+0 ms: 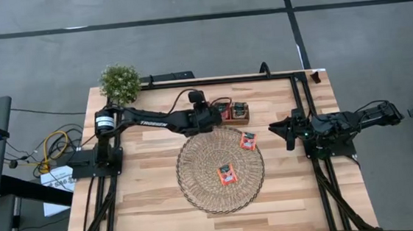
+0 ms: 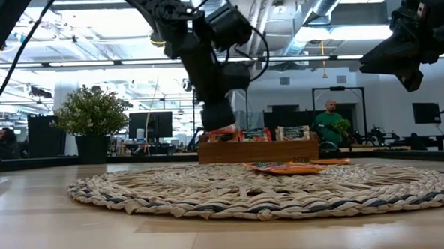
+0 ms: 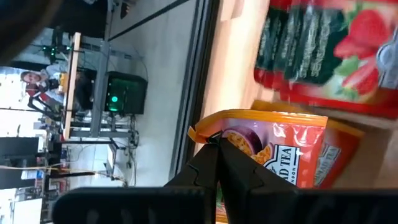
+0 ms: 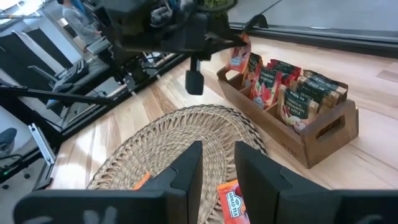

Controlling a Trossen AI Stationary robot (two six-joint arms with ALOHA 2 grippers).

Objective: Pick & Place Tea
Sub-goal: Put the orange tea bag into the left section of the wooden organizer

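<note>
An orange tea sachet point(image 3: 280, 149) stands at the left end of the small wooden tray point(image 4: 311, 140), with my left gripper point(image 3: 217, 146) shut on it; several more sachets point(image 4: 292, 93) stand upright in the tray. Two orange sachets point(image 1: 248, 141) point(image 1: 227, 174) lie flat on the round woven mat point(image 1: 196, 168). My right gripper point(image 4: 217, 165) waits open at the table's right side, above the table with nothing between its fingers. My left gripper pinches the orange sachet's crimped top edge point(image 3: 208, 134) between its two shut fingers point(image 3: 199, 168). It comes slanting down from the table's left side. The sachet hangs upright below the fingers at the tray's left end point(image 4: 239, 59); whether its lower edge rests in the tray, I cannot tell.
A potted plant point(image 1: 120, 82) stands at the table's far left corner. The tray point(image 1: 242, 113) sits just beyond the mat's far edge. Bare wood lies left and near of the mat. A person point(image 2: 328, 123) shows in the room beyond the table.
</note>
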